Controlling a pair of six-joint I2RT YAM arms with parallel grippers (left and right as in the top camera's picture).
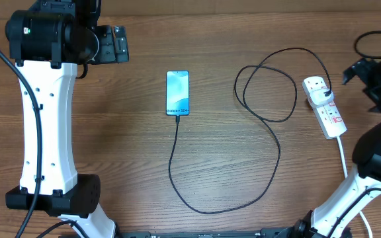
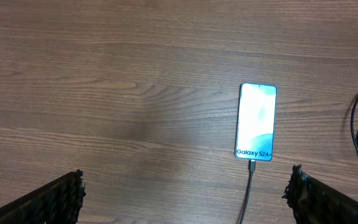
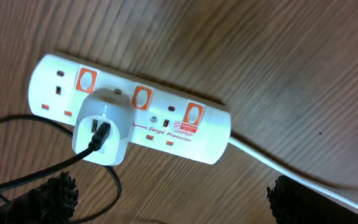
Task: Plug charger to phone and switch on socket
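Wooden worktop (image 1: pixel 111 165), phone (image 1: pixel 178 92) at centre with charger (image 1: pixel 177 172) apparently seated, socket (image 3: pixel 185 134) off right near right end effector (image 3: pixel 185 202). That and left end effector (image 2: pixel 185 196) wide, empty. Press the red switch (image 3: pixel 142 98) beside the adapter (image 3: pixel 102 134) squarely, straight down, without shoving the socket.
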